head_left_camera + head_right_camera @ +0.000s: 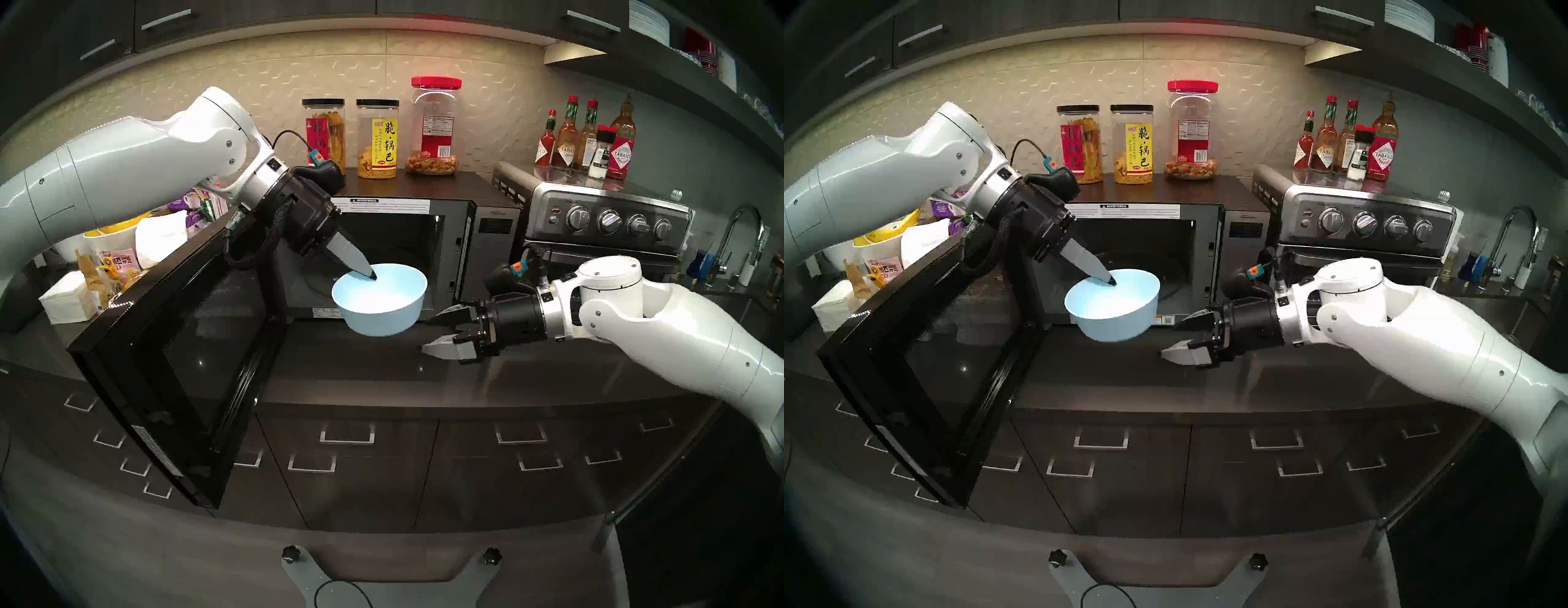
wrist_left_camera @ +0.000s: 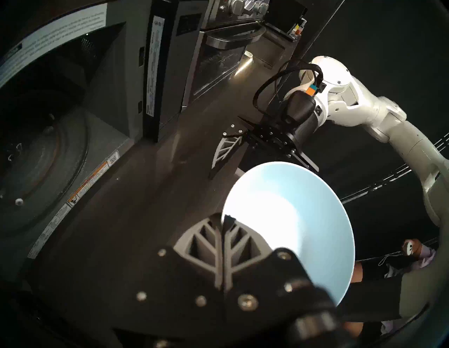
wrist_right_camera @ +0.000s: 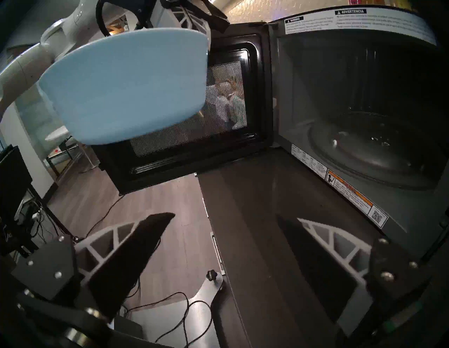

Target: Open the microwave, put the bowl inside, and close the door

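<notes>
I have the microwave [image 1: 424, 254] at my twelve o'clock with its door [image 1: 178, 352] swung wide, cavity bare. My worry: the bowl [image 1: 379, 299] hangs by a thin rim pinch and could tilt loose or clip the cavity sill going in. My left gripper [image 1: 373, 276] is clamped on its ten o'clock rim; my right gripper [image 1: 439, 335], fingers spread and empty, waits at the bowl's four o'clock.

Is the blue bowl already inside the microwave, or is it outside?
Outside. The bowl hangs in front of the open microwave, held by the left end effector.
</notes>
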Robot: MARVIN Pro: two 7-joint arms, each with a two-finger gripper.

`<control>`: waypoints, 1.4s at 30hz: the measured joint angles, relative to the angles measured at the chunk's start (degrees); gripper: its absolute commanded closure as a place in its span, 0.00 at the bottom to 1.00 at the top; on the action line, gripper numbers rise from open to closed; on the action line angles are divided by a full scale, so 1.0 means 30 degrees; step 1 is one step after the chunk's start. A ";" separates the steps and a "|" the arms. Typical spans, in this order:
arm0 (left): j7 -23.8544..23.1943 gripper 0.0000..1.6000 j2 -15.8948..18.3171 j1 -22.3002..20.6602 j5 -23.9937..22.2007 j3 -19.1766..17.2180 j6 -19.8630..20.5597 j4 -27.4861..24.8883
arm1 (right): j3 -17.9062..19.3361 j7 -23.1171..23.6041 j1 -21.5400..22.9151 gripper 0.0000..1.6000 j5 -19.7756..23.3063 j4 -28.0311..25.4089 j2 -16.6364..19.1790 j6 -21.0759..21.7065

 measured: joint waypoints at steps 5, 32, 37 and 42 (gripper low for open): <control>0.0008 1.00 -0.0004 -0.0056 0.0261 0.0131 0.0000 0.0077 | 0.0000 0.0000 0.0000 0.00 0.0000 0.0000 0.0000 0.0000; -0.0528 1.00 -0.0027 -0.0325 0.0970 0.0460 0.0000 0.0267 | 0.0000 -0.0001 0.0000 0.00 0.0000 0.0000 0.0000 0.0000; -0.0558 1.00 -0.0042 -0.0361 0.0948 0.0494 -0.0001 0.0274 | 0.0000 -0.0001 0.0000 0.00 0.0000 0.0000 0.0000 0.0000; -0.0575 1.00 -0.0052 -0.0393 0.0939 0.0532 -0.0001 0.0279 | 0.0000 -0.0002 0.0000 0.00 0.0000 0.0000 0.0000 0.0000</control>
